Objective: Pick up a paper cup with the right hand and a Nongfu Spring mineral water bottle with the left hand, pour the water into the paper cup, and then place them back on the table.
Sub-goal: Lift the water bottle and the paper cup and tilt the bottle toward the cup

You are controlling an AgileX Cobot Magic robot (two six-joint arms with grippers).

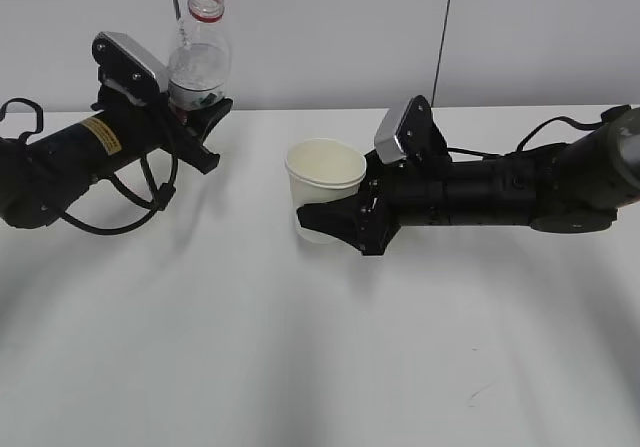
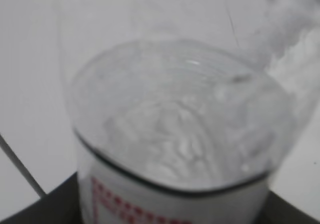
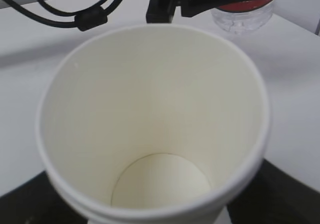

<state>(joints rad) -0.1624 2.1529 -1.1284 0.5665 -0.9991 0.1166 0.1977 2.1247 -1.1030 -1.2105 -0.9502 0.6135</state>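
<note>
The Nongfu Spring bottle [image 1: 203, 52] stands upright at the back left, uncapped, with a red neck ring and water in it. My left gripper [image 1: 205, 117] is shut on its lower body, and the label is mostly hidden behind the jaws. In the left wrist view the bottle [image 2: 175, 124] fills the frame. The paper cup [image 1: 325, 172] is upright at the table's middle, and my right gripper [image 1: 330, 217] is shut on its lower wall. In the right wrist view the cup [image 3: 150, 108] looks dry and empty inside, with the bottle's base [image 3: 243, 14] beyond it.
The white table [image 1: 300, 367] has a small dark scuff [image 1: 480, 392] at the front right. Loose black cables [image 1: 130, 207] hang from the left arm above the table. A grey wall runs along the table's far edge.
</note>
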